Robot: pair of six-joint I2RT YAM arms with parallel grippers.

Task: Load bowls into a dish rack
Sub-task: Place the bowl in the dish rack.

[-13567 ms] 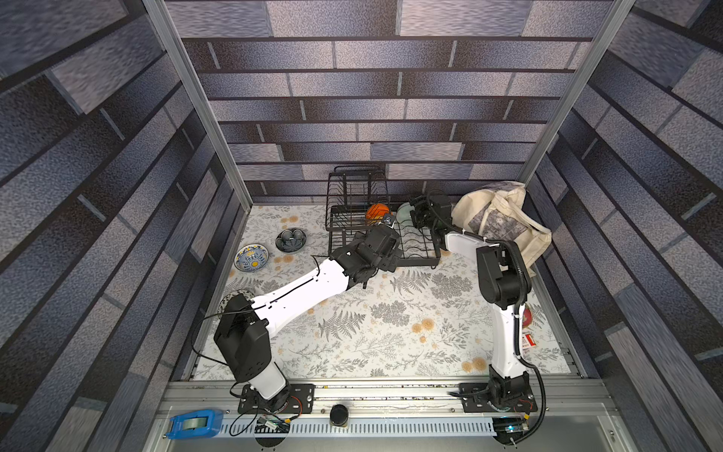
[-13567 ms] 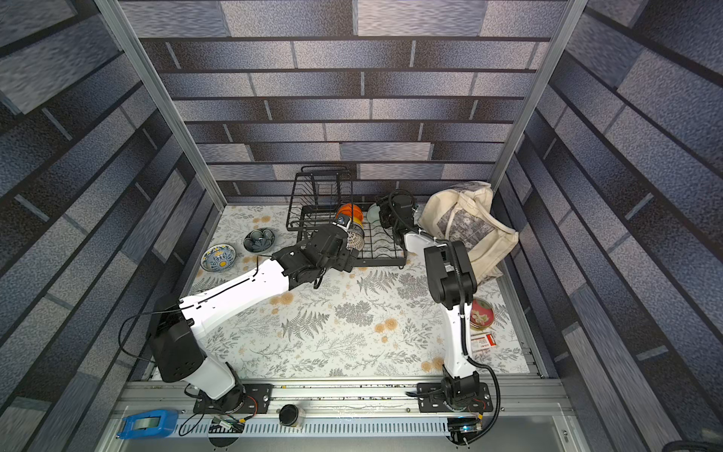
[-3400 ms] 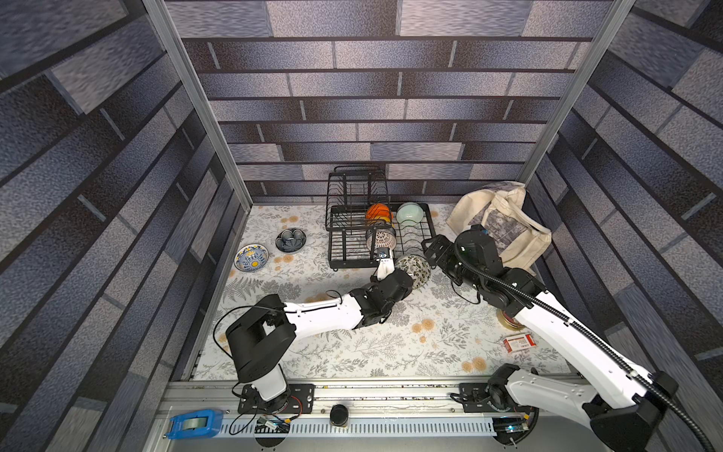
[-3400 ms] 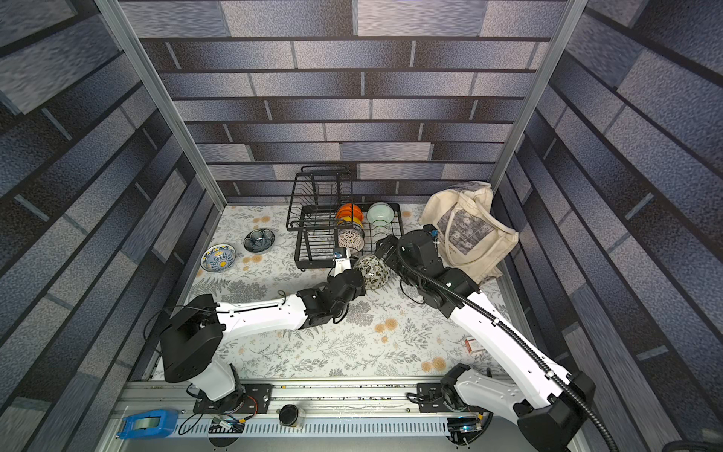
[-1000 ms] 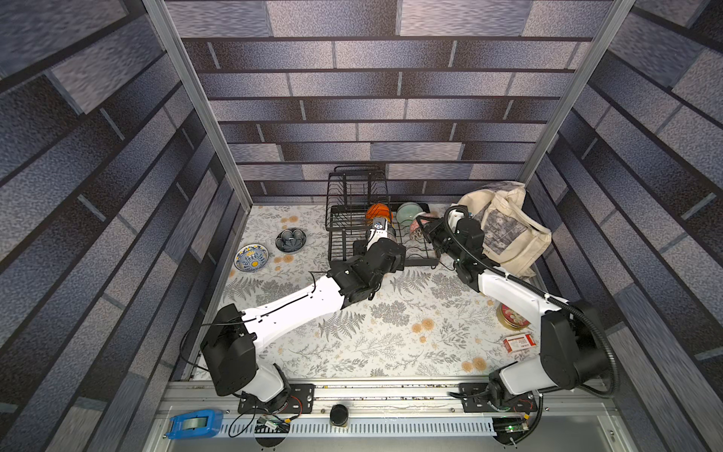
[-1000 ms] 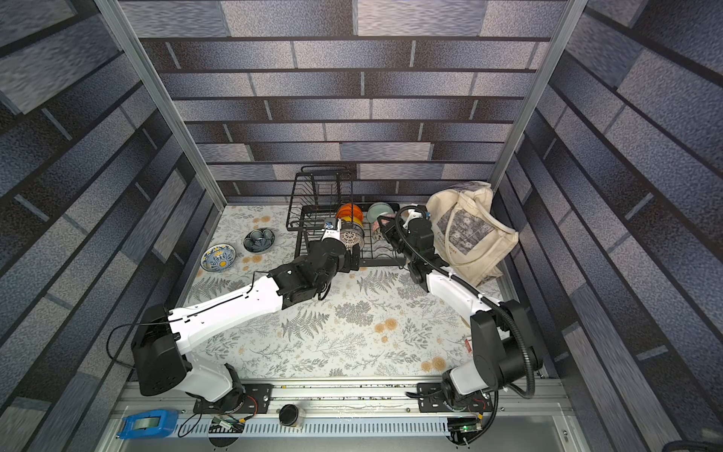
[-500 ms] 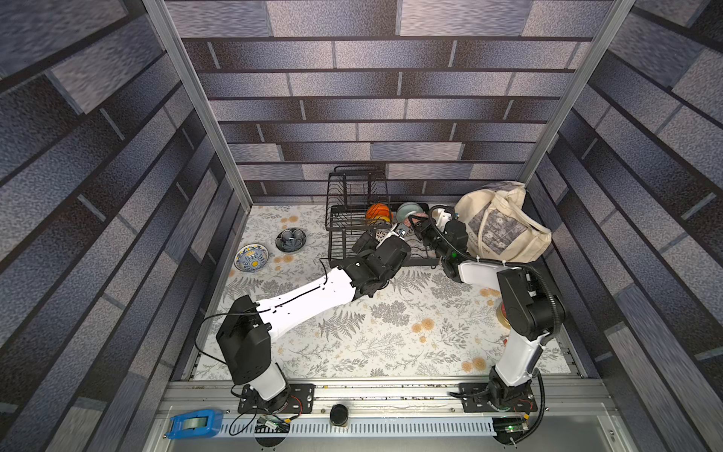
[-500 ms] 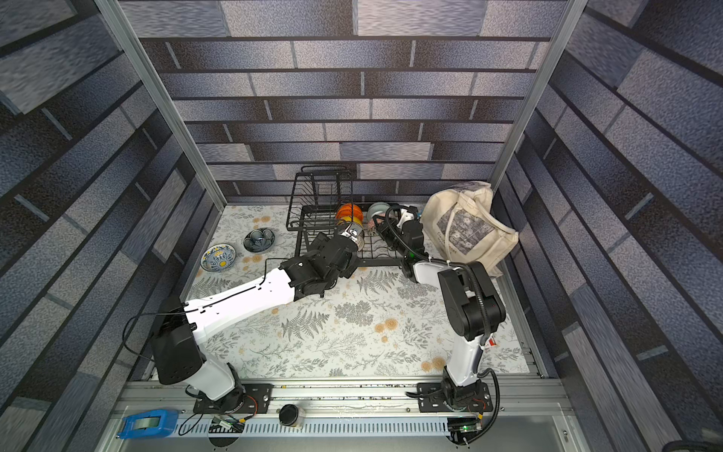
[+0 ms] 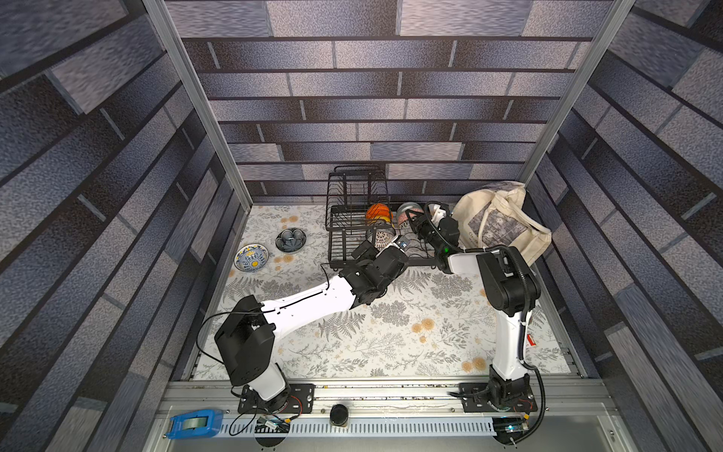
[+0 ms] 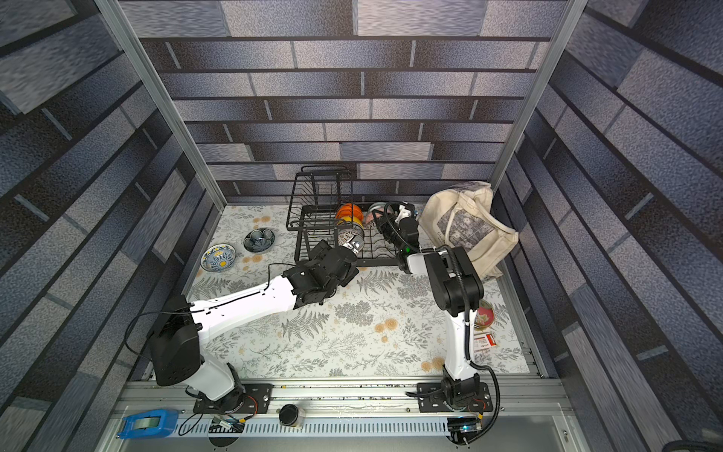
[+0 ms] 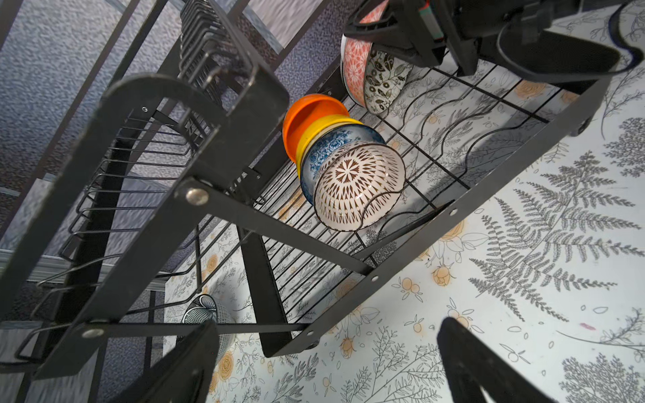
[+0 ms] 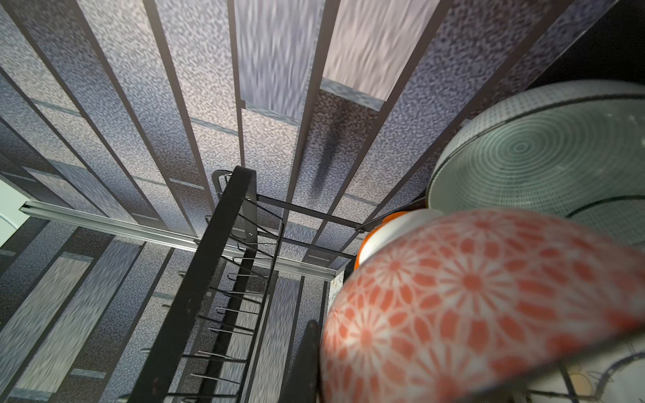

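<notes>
The black wire dish rack [image 9: 352, 219] [image 10: 319, 223] stands at the back. In its left row, on edge, are an orange bowl [image 11: 307, 118], a yellow one, a blue floral one and a white lattice bowl [image 11: 359, 185]. My right gripper [image 11: 375, 35] is shut on the rim of a bowl [image 11: 384, 80] that is coral-patterned outside and dark leafy inside [image 12: 488, 307]. It holds this bowl among the right-hand dividers, next to a pale green bowl [image 12: 544, 157]. My left gripper [image 11: 328, 363] hangs open and empty before the rack's front edge. A blue-yellow bowl [image 9: 251, 258] and a dark blue-grey bowl [image 9: 290, 239] lie on the table to the left.
A cream tote bag [image 9: 497, 223] slumps right of the rack, close to my right arm. A red tin [image 10: 484, 315] and a small card [image 10: 485, 343] lie by the right wall. A blue tape dispenser [image 9: 191, 424] sits on the front rail.
My right arm has folded in and carried the leafy bowl deeper into the rack's right side. My left gripper has stayed open at the rack front, shifting only slightly.
</notes>
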